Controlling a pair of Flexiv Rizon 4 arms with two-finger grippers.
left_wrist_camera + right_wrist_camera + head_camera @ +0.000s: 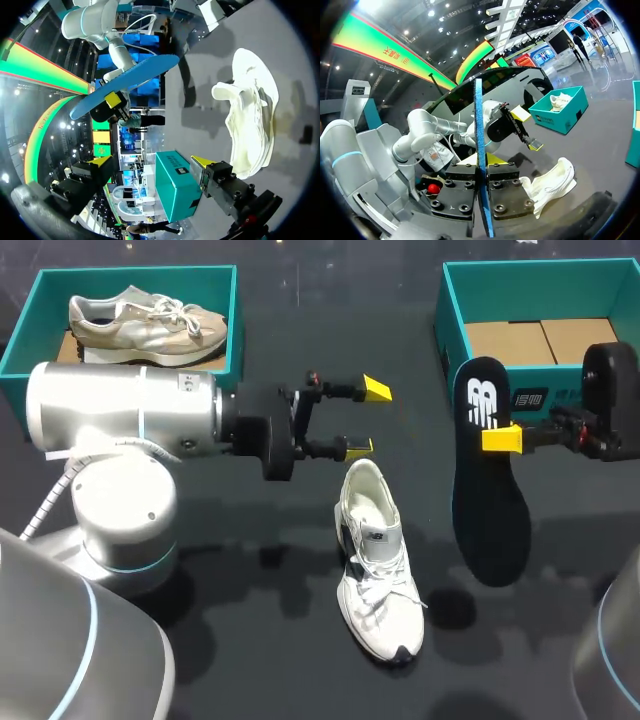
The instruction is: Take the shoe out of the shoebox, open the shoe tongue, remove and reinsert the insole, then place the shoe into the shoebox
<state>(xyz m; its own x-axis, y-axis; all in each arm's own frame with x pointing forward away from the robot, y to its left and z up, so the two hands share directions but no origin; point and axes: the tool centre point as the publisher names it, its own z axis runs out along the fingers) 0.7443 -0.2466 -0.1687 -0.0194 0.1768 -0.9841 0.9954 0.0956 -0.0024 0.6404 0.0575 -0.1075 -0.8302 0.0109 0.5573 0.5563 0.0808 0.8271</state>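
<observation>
The right gripper point(503, 438) is pinched shut on the insole point(490, 510) toward its printed end, holding it off the table just in front of the right box point(452, 315). The insole looks thin, light and floppy, so a grip nearer mid-length would probably stop the toe end drooping. The left gripper point(366, 418) hangs wide and empty just behind the shoe point(377, 565), which lies on the table between the arms. The shoe looks soft, and its heel collar seems the firmest hold.

An exhibition hall — lit booths point(561, 42), arched banners point(380, 49), ceiling spotlights point(446, 11)
</observation>
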